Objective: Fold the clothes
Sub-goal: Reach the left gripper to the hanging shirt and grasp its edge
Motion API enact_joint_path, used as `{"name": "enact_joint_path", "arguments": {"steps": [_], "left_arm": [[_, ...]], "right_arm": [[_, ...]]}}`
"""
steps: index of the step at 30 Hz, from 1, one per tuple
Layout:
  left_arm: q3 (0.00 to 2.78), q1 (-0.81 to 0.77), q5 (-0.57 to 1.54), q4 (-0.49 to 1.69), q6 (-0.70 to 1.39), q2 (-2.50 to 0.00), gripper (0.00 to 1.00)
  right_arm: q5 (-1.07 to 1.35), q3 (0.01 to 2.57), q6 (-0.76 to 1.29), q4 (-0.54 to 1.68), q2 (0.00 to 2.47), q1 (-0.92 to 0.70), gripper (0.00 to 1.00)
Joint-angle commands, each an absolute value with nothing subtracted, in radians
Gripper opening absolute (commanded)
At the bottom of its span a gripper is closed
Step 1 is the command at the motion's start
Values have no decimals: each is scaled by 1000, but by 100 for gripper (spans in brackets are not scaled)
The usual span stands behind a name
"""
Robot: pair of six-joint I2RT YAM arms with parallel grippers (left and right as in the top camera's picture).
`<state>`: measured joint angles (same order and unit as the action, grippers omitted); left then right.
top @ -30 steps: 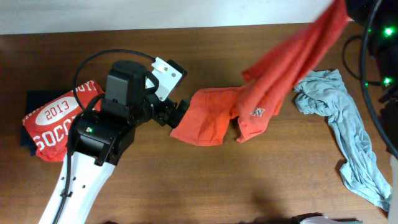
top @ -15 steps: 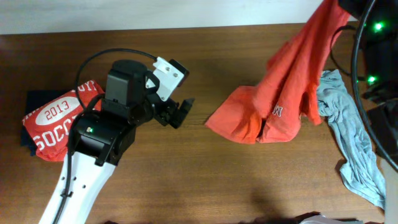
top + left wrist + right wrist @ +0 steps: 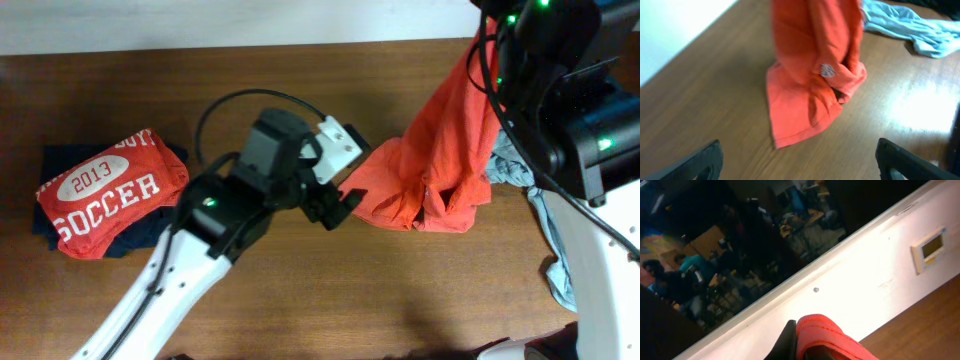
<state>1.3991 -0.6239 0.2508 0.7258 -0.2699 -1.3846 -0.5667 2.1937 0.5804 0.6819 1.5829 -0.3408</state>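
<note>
Overhead view: the right end effector (image 3: pixel 800 341) is clamped tight on an edge of an orange-red shirt (image 3: pixel 445 140), which hangs from it down to the surface (image 3: pixel 300 300), where its lower part lies bunched. The left end effector (image 3: pixel 341 204) stands wide open and holds nothing, just beside the left edge of that bunched cloth. A folded SOCCER shirt (image 3: pixel 100 195) lies on a navy shirt (image 3: pixel 55 160) at far left, and a grey-blue shirt (image 3: pixel 552 265) lies at right.
</note>
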Motion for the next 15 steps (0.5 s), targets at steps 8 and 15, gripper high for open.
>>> {"name": "enact_joint_path", "arguments": {"steps": [8,15], "left_arm": [[1419,-681,267,666,-278,-1434,97],[1419,-720,266,636,-278,-1467,97]], "right_arm": [[-482,2343,585,458,1554,-375,4],[-429,2350,645,418,1568,-422,4]]}}
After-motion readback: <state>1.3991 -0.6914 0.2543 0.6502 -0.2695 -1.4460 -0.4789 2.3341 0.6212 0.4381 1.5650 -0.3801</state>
